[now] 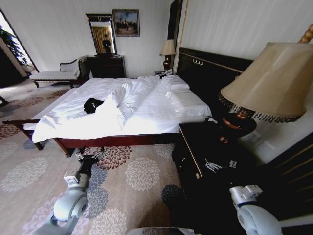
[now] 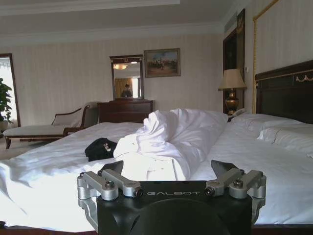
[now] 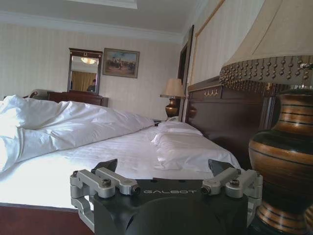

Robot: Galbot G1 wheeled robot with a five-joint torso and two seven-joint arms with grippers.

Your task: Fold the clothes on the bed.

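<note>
— Where is the garment you're meant to fold?

— One black T-shirt (image 2: 100, 148), bunched into a dark lump on the white sheet of the bed (image 1: 146, 115), well ahead of my left gripper (image 2: 168, 170) and off to its left. It lies just beside the rumpled white duvet (image 2: 168, 139), which is heaped along the middle of the mattress. I judge it was simply dropped there, since nothing of it is spread flat.

— And your fingers?

— Both pairs are spread wide, pinching nothing. My left fingers (image 2: 111, 168) point over the near bed edge toward that duvet. My right gripper (image 3: 165, 167) faces the pillow end, with its fingers (image 3: 104, 165) apart as well. I'd say I hold both arms low and short of the mattress because I'm not yet close enough to reach the shirt.

— What else do you count?

— Beyond my right fingers, two white pillows (image 3: 188, 147) against the dark headboard (image 3: 220, 112). Two table lamps: a big one (image 3: 281, 161) just beside my right gripper on the nightstand (image 1: 203, 147), and another lamp (image 3: 171, 98) on the bed's far side. Farther off are one mirror (image 2: 126, 77), one framed painting (image 2: 162, 62) and one chaise bench (image 2: 41, 128).
</note>
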